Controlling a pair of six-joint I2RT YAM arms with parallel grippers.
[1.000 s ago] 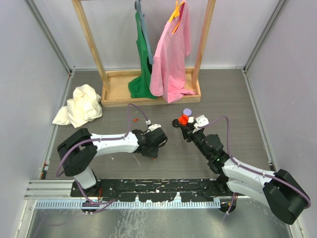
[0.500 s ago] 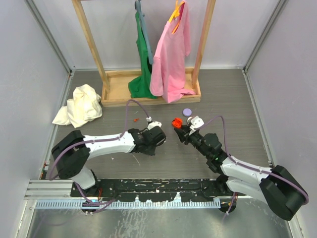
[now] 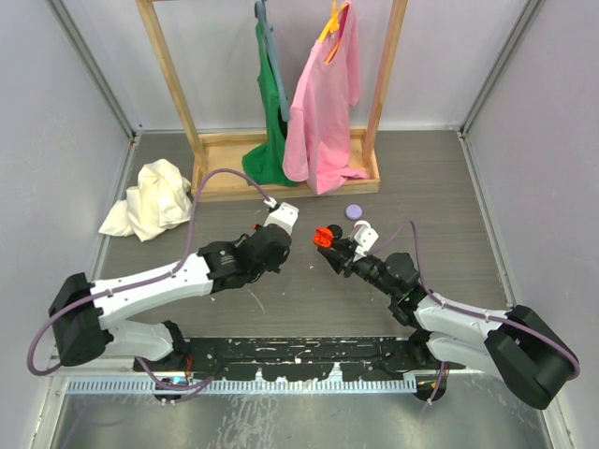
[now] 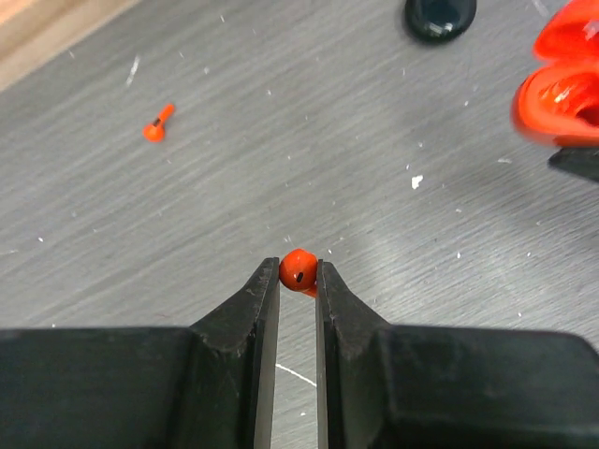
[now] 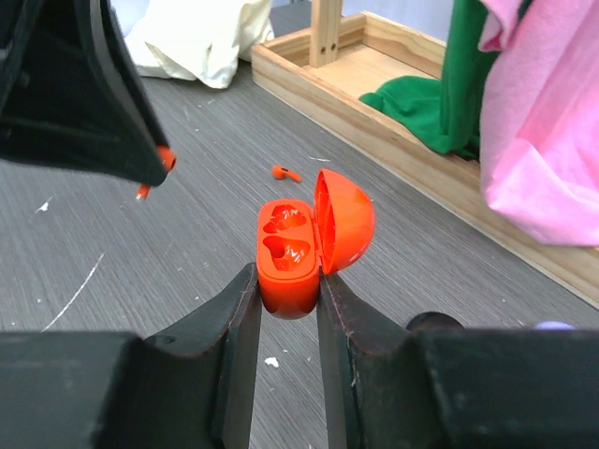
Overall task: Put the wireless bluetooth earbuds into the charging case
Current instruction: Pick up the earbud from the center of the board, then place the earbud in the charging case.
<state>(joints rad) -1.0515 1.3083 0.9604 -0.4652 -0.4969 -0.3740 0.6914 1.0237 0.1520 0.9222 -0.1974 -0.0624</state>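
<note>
My left gripper [image 4: 299, 281] is shut on one small orange earbud [image 4: 299, 269], pinched at its fingertips above the grey floor. A second orange earbud [image 4: 156, 124] lies loose on the floor to the far left; the right wrist view shows it too [image 5: 284, 173]. My right gripper [image 5: 288, 290] is shut on the orange charging case [image 5: 285, 253], whose lid stands open over two empty wells. In the top view the case [image 3: 323, 235] hangs just right of the left gripper [image 3: 281, 245], a short gap apart.
A wooden clothes rack [image 3: 217, 178] with green and pink garments stands at the back. A white cloth [image 3: 154, 208] lies at the back left. A purple disc [image 3: 353, 211] and a black disc [image 4: 439, 14] rest on the floor near the case.
The left gripper closed on the earbud, rose off the floor and swung toward the back. The right gripper carried the open case leftward, closer to it.
</note>
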